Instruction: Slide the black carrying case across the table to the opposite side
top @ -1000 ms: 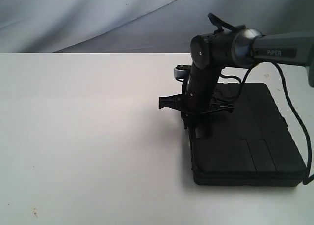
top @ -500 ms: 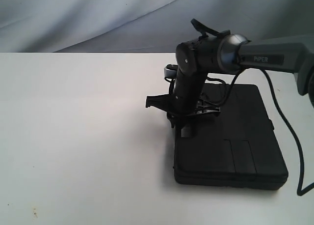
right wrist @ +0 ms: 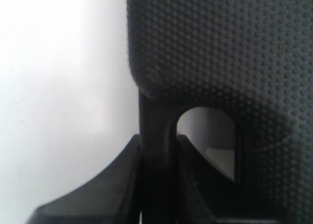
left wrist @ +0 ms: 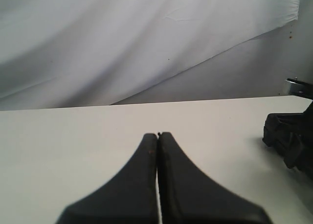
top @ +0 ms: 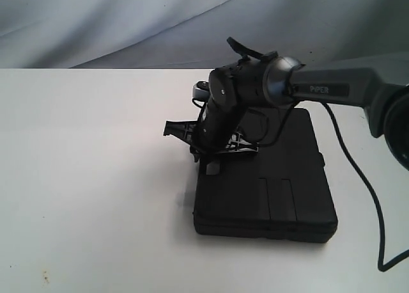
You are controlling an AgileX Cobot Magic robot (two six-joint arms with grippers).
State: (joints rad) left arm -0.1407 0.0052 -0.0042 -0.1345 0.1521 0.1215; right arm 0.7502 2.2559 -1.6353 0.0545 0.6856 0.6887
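Black case (top: 268,190): we clench its handle (right wrist: 156,121) in the right tool (right wrist: 157,153) to drag it.
Idle left tool (left wrist: 158,136): closed, empty, off our path.

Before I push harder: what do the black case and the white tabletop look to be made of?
Black rectangular carrying case: probably moulded hard plastic with a matte finish; the right wrist view shows a fine dimpled grain and a moulded handle cutout. Large white flat tabletop: smooth and low-sheen with a few specks, likely laminate or painted board; the look leaves that open.
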